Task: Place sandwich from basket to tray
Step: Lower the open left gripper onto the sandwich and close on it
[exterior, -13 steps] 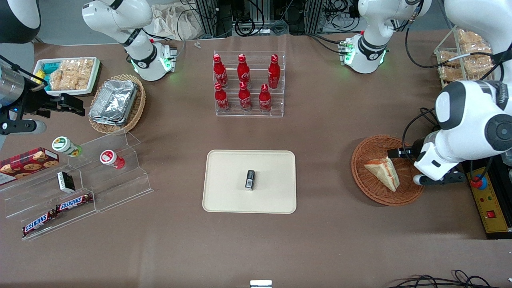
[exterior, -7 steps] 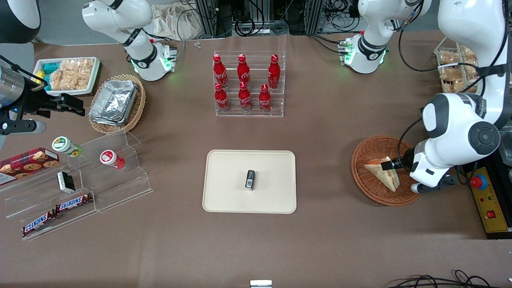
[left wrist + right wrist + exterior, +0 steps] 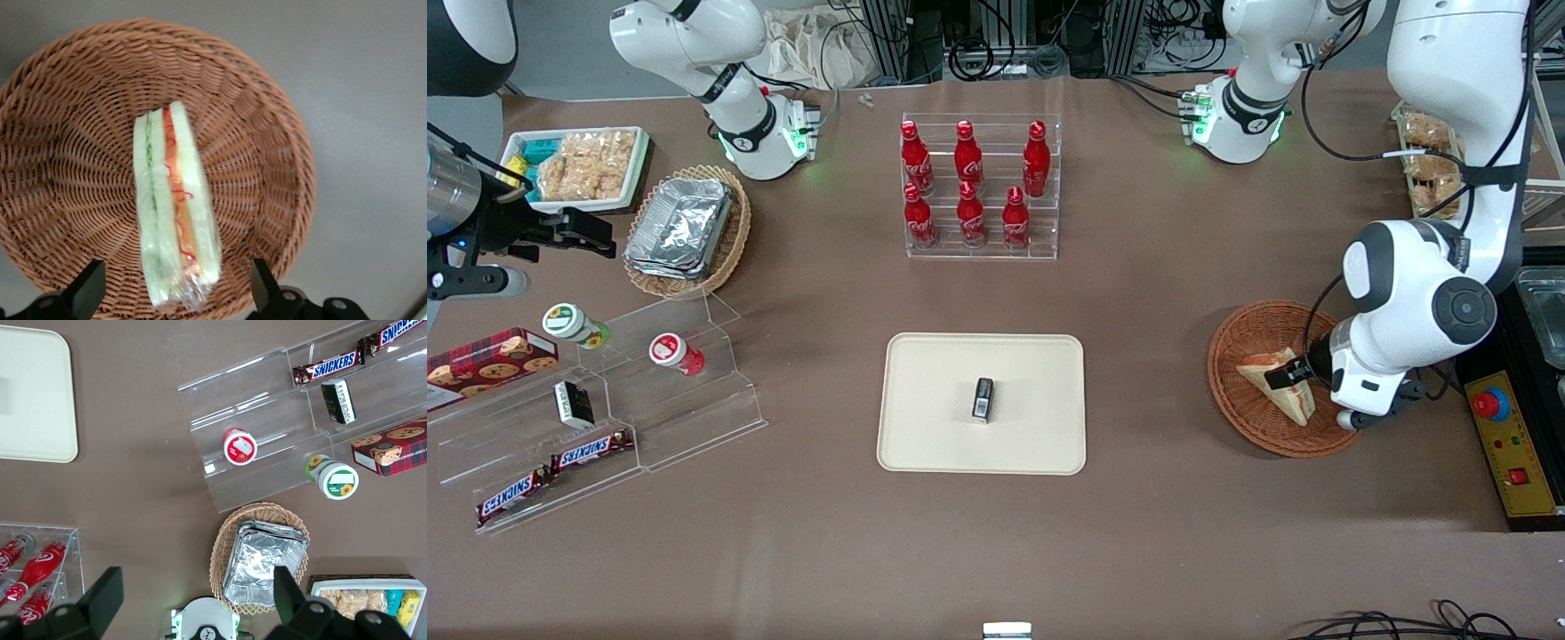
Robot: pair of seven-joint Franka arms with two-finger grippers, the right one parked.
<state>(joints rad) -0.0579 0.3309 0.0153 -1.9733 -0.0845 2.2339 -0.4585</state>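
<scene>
Lying in the basket [image 3: 1238, 402] at the right of the front view, the sandwich [image 3: 1272, 384] sat wrapped, its filling edge up in the wrist view [image 3: 175, 210]. You had the gripper [image 3: 1288, 373] low over it, jaws spread wide, one finger [image 3: 85, 288] on each side of the wedge, neither touching it. Your tray [image 3: 925, 444] lay at centre frame, well apart from the basket [image 3: 267, 127], with a small dark packet [image 3: 983, 398] on it. Red bottles [image 3: 967, 182] stood in a clear rack above the tray in the frame.
</scene>
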